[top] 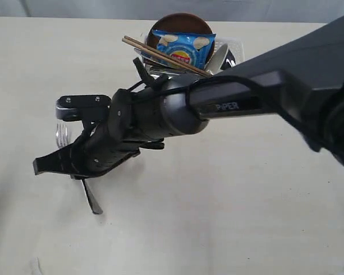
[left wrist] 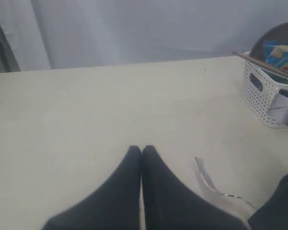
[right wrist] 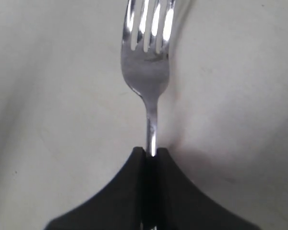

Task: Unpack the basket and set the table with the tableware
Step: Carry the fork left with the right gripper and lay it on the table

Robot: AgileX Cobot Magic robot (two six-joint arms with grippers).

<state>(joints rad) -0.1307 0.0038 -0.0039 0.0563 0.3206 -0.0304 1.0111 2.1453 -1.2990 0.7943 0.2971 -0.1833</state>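
My right gripper (right wrist: 151,154) is closed hard on the thin neck of the fork (right wrist: 146,72), close to the table (top: 218,229) at the exterior frame's lower left, and so narrow a pinch risks the fork pivoting and landing skewed on release.

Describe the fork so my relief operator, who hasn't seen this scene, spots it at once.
On the table, start from the white basket near the far edge and follow the right arm down to the right gripper. The fork is pinched there by its handle: shiny steel tines, the only tableware seen outside the basket.
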